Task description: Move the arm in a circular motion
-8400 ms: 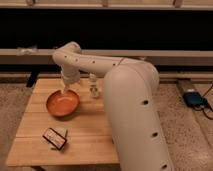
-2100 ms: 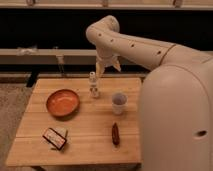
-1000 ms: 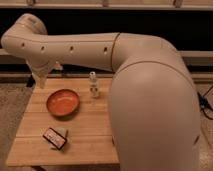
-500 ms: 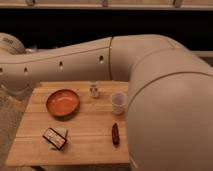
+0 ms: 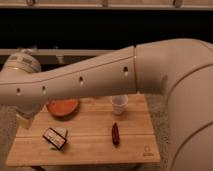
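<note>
The cream-white arm [image 5: 100, 80] stretches across the whole view from the big rounded segment at the right [image 5: 185, 95] to a rounded joint at the far left [image 5: 22, 65]. It hangs above the back of the wooden table [image 5: 135, 145]. A cream part drops from the arm's left end to the table's left edge, where the gripper [image 5: 24, 120] is mostly hidden.
On the table are an orange bowl [image 5: 62, 106] partly covered by the arm, a white cup [image 5: 119, 104], a dark red-brown stick-shaped item [image 5: 115, 134] and a dark snack packet [image 5: 55, 138]. A dark wall with a ledge runs behind.
The arm has swung further left across the view. It now covers the back of the table and the small bottle seen earlier. The table items have not moved.
</note>
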You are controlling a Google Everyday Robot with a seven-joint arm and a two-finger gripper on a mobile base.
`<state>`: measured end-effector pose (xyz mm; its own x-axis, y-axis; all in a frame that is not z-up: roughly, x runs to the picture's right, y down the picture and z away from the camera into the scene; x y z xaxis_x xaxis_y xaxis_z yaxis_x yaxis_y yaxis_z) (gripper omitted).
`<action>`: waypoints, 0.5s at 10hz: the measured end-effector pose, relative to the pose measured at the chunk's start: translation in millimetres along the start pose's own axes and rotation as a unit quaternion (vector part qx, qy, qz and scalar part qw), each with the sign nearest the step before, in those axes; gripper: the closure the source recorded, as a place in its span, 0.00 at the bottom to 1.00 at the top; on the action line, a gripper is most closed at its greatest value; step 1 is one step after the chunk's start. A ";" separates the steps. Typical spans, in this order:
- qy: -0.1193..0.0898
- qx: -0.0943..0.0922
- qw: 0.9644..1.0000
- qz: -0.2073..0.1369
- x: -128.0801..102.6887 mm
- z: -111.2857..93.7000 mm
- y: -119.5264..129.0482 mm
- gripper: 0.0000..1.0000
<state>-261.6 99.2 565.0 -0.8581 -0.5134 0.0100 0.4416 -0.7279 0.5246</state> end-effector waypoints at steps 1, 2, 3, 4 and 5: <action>-0.006 0.004 1.000 0.022 -18.5 3.4 9.7 0.26; -0.015 0.006 0.999 0.048 -38.6 6.9 24.4 0.26; -0.025 0.005 0.997 0.078 -62.2 10.8 45.8 0.26; -0.037 0.002 0.992 0.117 -91.8 14.1 72.5 0.26; -0.045 0.000 0.989 0.143 -110.6 16.0 89.5 0.26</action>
<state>-131.4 98.1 624.5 -0.7180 -0.6559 0.2331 0.6693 -0.5586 0.4898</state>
